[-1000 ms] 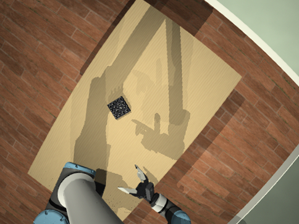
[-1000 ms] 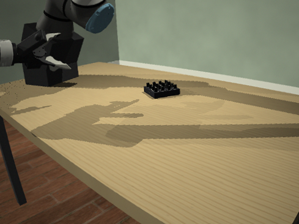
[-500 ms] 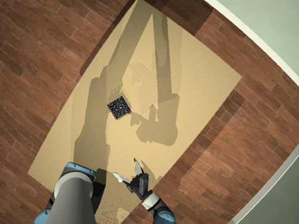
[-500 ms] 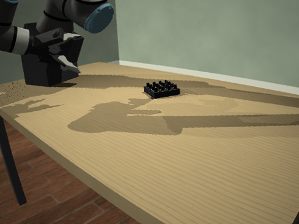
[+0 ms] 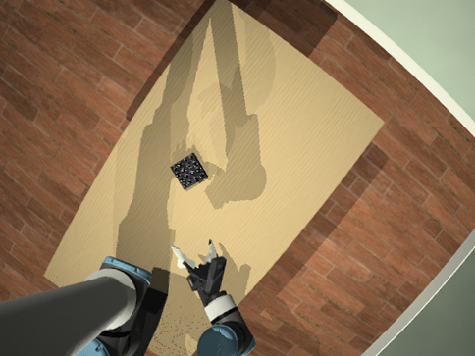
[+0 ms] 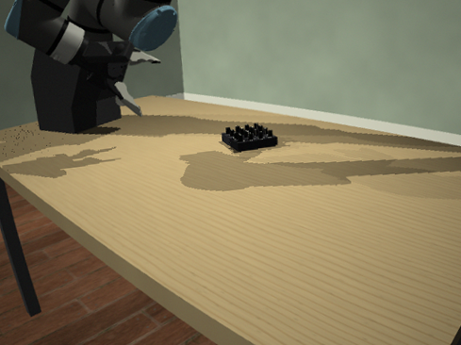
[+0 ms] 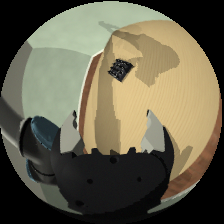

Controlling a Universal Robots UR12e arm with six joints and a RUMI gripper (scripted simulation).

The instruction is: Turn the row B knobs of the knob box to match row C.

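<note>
The knob box (image 5: pixel 189 171) (image 6: pixel 247 138) (image 7: pixel 119 69) is a small black square box with several short black knobs. It lies flat on the wooden table (image 5: pixel 305 141) (image 6: pixel 267 253), near its middle. The knob marks and the socket side are too small to tell. My gripper (image 5: pixel 194 252) (image 6: pixel 139 81) (image 7: pixel 111 110) is open and empty. It hangs above the table near the arm's base, well apart from the box, with its fingers pointed toward it.
The arm's black base block (image 6: pixel 66 97) stands at one end of the table. The table edges drop to a wooden floor (image 5: pixel 50 45) (image 6: pixel 91 330). A green wall (image 6: pixel 327 32) runs behind the table.
</note>
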